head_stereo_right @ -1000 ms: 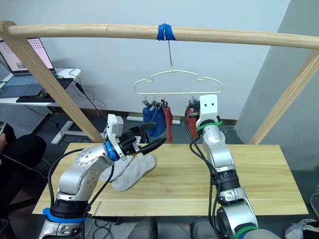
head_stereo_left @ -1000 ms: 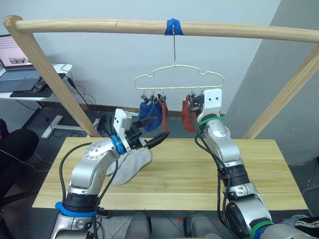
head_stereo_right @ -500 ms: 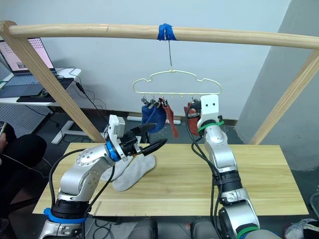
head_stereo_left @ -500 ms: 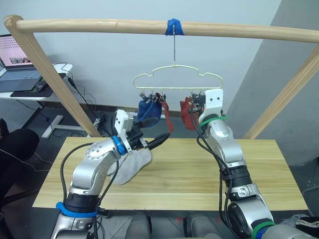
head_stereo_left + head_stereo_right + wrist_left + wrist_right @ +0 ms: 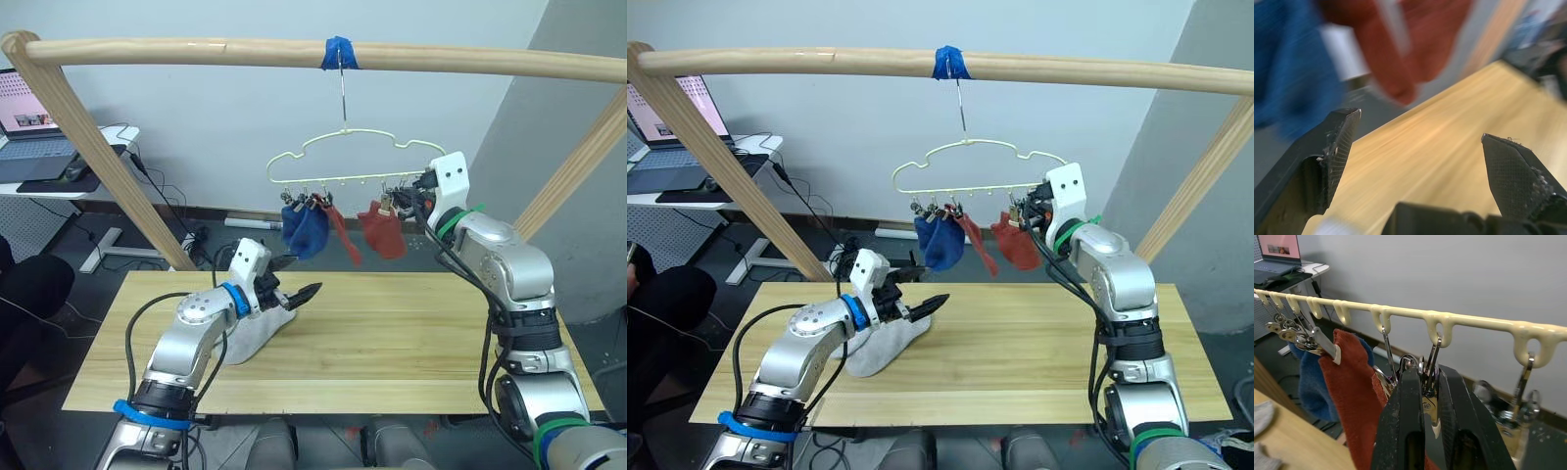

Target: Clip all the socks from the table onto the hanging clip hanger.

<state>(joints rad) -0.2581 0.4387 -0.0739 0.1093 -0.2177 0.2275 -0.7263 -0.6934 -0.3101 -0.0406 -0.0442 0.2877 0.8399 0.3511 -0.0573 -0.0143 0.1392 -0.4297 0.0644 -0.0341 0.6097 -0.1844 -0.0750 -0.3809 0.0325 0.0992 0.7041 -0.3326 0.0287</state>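
- Right now I am seeing two blue socks (image 5: 305,228) and two rust red socks (image 5: 382,231) hanging from the clips of the cream clip hanger (image 5: 345,157), which is hooked on the blue-taped wooden pole (image 5: 294,51).
- Two light grey socks (image 5: 257,329) are lying on the pale plank table (image 5: 411,338), toward my left side.
- My right gripper (image 5: 1425,396) is pinching a metal clip (image 5: 1430,382) on the hanger's rail, its fingers nearly together around it, just beside a red sock.
- My left gripper (image 5: 290,284) is moving spread wide and empty well above the table.
- A laptop (image 5: 29,108) is sitting on a desk far left.
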